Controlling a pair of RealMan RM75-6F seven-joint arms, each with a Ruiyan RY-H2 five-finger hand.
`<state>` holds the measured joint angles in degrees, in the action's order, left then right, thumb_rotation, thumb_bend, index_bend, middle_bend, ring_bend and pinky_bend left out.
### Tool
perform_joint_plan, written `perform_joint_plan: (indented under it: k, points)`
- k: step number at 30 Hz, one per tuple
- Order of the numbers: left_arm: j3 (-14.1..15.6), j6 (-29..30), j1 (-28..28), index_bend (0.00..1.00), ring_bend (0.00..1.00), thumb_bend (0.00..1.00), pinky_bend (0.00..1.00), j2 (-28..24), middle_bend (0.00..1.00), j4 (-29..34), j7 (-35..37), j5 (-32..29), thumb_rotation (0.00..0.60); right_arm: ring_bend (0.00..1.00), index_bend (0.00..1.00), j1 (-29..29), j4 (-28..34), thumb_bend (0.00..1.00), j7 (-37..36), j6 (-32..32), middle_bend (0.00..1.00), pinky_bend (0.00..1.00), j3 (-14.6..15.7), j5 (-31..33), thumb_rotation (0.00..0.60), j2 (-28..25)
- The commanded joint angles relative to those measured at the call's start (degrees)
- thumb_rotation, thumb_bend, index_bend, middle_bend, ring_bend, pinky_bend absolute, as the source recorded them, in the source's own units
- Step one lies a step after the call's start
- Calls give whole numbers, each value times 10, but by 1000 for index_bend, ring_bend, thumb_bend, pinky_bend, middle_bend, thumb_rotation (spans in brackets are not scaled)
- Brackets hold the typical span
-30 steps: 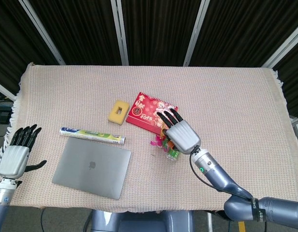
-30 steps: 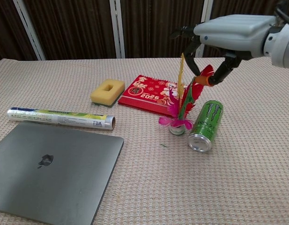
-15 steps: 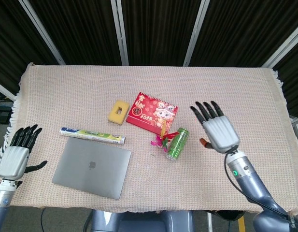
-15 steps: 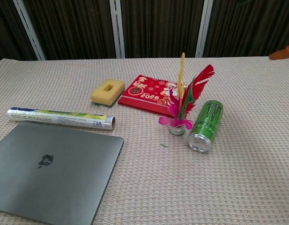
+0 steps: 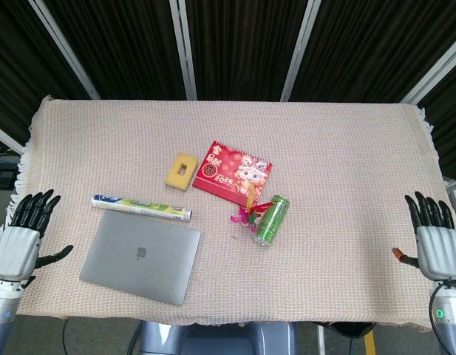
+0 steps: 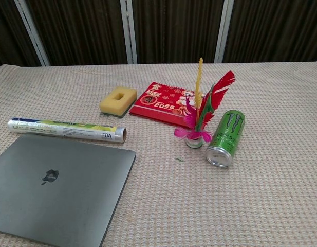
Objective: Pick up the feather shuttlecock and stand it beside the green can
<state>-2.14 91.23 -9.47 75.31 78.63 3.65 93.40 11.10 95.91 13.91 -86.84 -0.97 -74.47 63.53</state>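
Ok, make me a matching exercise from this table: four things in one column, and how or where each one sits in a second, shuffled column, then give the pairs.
Things:
1. shuttlecock
2. green can
3. sponge
4. laptop

Places or states:
A. lying on its side
B. closed, at the near left of the table
C. standing upright on its base
D. lying left of the red calendar

Pairs: 1-C, 2-A, 3-D, 4-B

The shuttlecock (image 6: pixel 202 116) stands upright on the table (image 6: pixel 271 206), just left of the can (image 6: pixel 225 137), which lies on its side. Behind them lies the calendar (image 6: pixel 165 103), with the sponge (image 6: pixel 118 101) to its left. The foil roll (image 6: pixel 66 129) lies behind my laptop (image 6: pixel 55 188).
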Motion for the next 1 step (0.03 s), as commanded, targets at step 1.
perform_joint_plan:
  k: [1]
  points:
    - [1,5,2,0,0,52,0,4,0,-6,2,4,600,0,0,-24,-25,81,-8,-26,0,0,16,-26,600,23]
